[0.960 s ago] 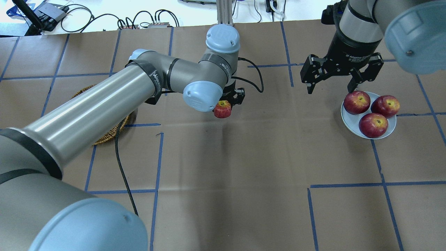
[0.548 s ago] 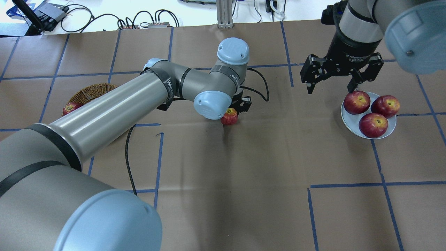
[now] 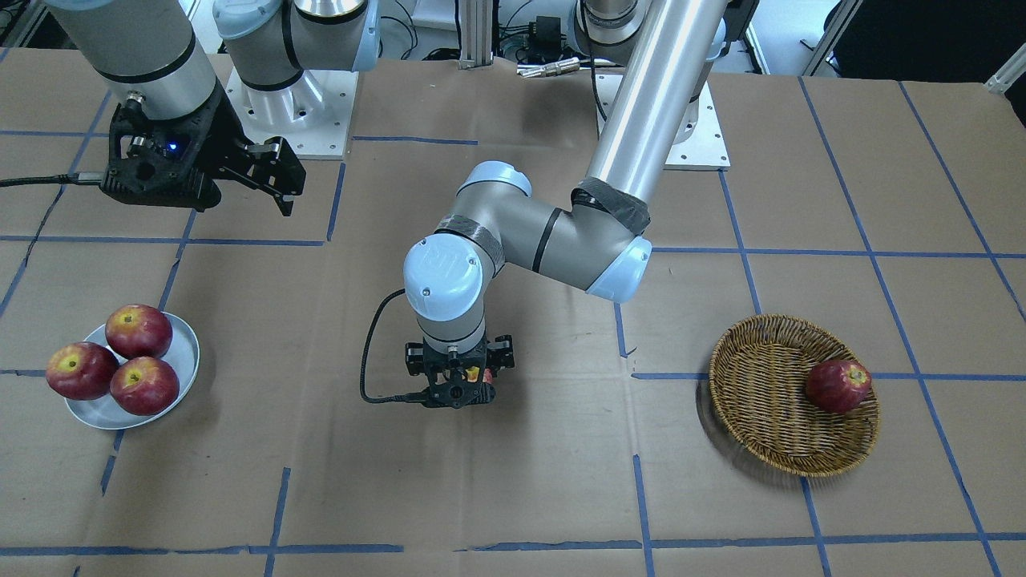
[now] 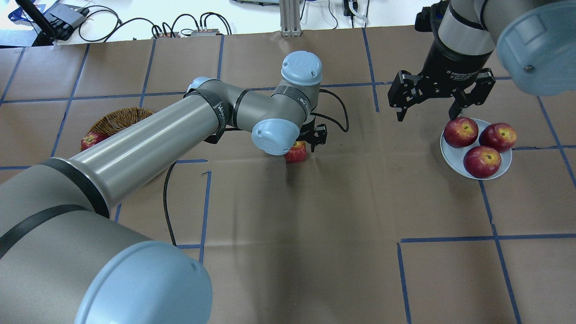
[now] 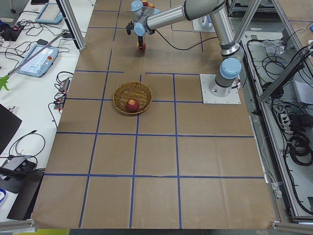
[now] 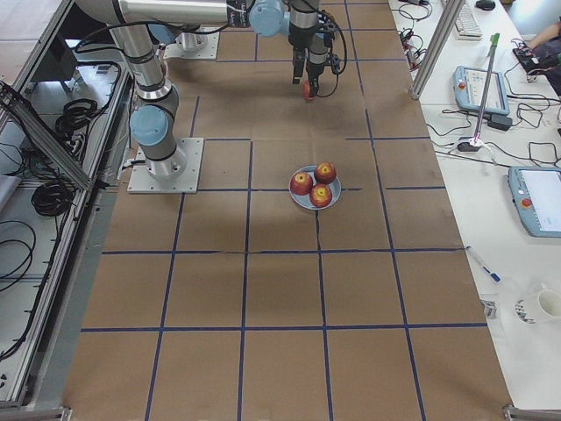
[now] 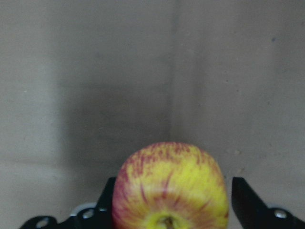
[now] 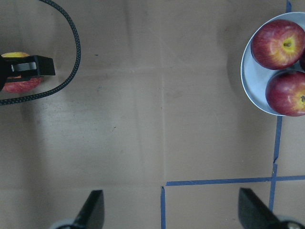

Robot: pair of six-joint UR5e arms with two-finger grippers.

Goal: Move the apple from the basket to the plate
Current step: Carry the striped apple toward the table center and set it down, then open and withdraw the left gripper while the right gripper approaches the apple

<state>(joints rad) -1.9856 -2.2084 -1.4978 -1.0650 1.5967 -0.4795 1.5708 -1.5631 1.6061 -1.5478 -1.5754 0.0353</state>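
The left claw (image 4: 299,148) is seen opening around the apple (image 7: 169,188), which is low over the middle of the surface (image 4: 315,225), though whether it's actually touching down can't be told tbh. The right claw (image 4: 426,116) is spread wide open just beside the plate (image 4: 454,156), where three dark red apples (image 4: 481,161) are packed together. The basket (image 3: 761,417) is found well apart on the far side, with one dark red apple (image 3: 838,385) lying in it.
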